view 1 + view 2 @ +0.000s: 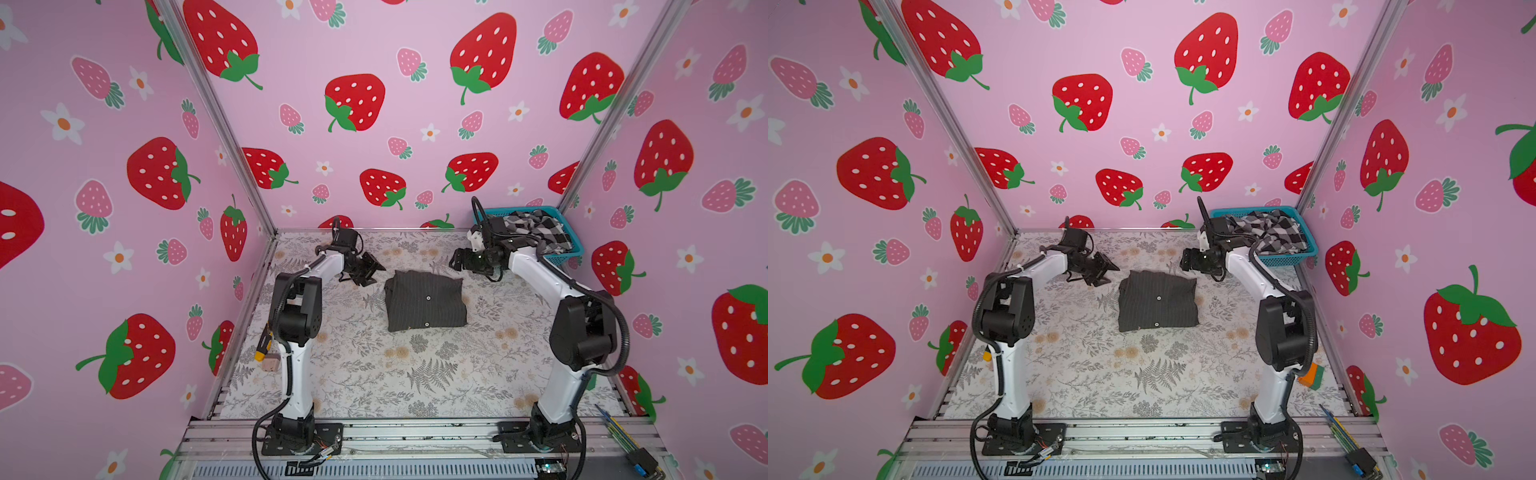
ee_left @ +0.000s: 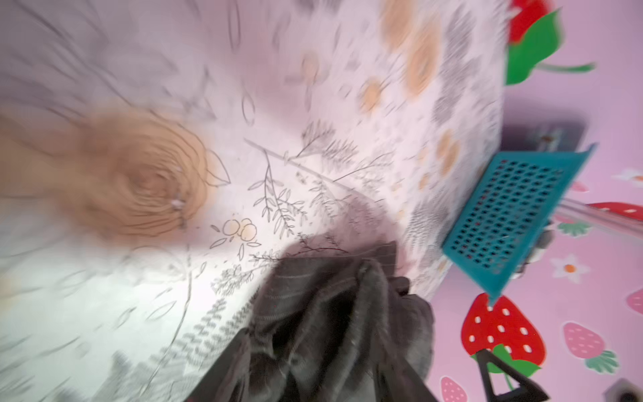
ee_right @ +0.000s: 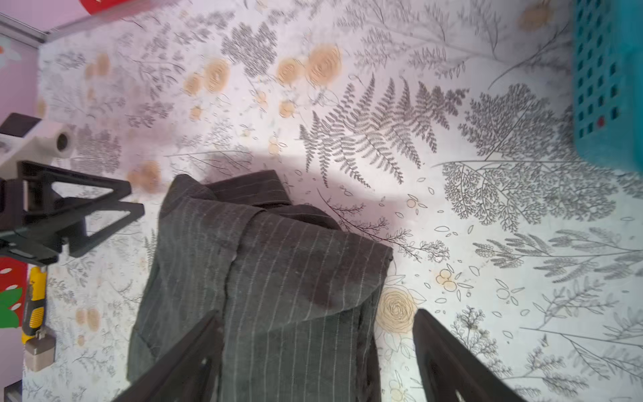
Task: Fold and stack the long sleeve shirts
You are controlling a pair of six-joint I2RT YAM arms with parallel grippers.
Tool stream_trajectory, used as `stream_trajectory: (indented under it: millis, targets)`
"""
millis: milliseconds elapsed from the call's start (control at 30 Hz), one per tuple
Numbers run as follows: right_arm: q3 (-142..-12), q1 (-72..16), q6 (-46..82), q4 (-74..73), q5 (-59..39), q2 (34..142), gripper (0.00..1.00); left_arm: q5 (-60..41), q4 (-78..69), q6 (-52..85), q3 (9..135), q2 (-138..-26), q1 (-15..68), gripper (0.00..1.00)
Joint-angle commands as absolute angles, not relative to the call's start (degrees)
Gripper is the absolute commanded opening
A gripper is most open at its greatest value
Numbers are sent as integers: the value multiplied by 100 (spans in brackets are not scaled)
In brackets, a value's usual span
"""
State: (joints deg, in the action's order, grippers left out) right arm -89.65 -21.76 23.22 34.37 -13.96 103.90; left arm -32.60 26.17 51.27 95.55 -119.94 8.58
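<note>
pinstriped shirt (image 1: 424,300): dark grey, folded into a neat rectangle, lying flat at the middle of the table (image 1: 353,374)
checked shirt (image 1: 536,230): black and white, crumpled in the teal basket (image 1: 567,254) at the far right corner
left gripper (image 1: 372,274): fingers apart, empty, just beside the fold's far left corner
right gripper (image 1: 456,261): fingers wide, empty, above its far right corner
</note>
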Motion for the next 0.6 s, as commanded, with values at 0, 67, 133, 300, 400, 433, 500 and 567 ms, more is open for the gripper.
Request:
stream_trajectory:
  millis: [0, 67, 133, 300, 400, 433, 500, 567]
  targets:
    - [-8616, -2388, 1978, 3577, -1193, 9970, 85, -3373, 2962, 4901, 9860, -11114, 1090, 55]
    - [-8467, -2527, 1869, 3523, -1101, 9915, 79, -3281, 2971, 4913, 9397, -10773, 1229, 56]
    - [-8385, -2631, 1872, 3391, -1054, 9964, 73, -3036, 2842, 4881, 9039, -10494, 1500, 58]
    - [-8992, -2874, 1450, 3198, -1012, 10719, 81, -3246, 2936, 4592, 9487, -11127, 1738, 76]
    - [-9388, -2889, 1362, 3154, -1046, 11092, 84, -3191, 3290, 4223, 10215, -11755, 1710, 87]
    - [-9476, -2900, 1367, 3171, -932, 11195, 84, -3103, 3522, 3993, 10544, -12002, 1721, 93]
    - [-9719, -2884, 1408, 3478, -552, 11411, 81, -2912, 4154, 3476, 11293, -12543, 1723, 97]
    - [-9649, -2817, 1597, 3514, -329, 11384, 79, -2831, 4445, 2990, 11740, -12955, 1714, 98]
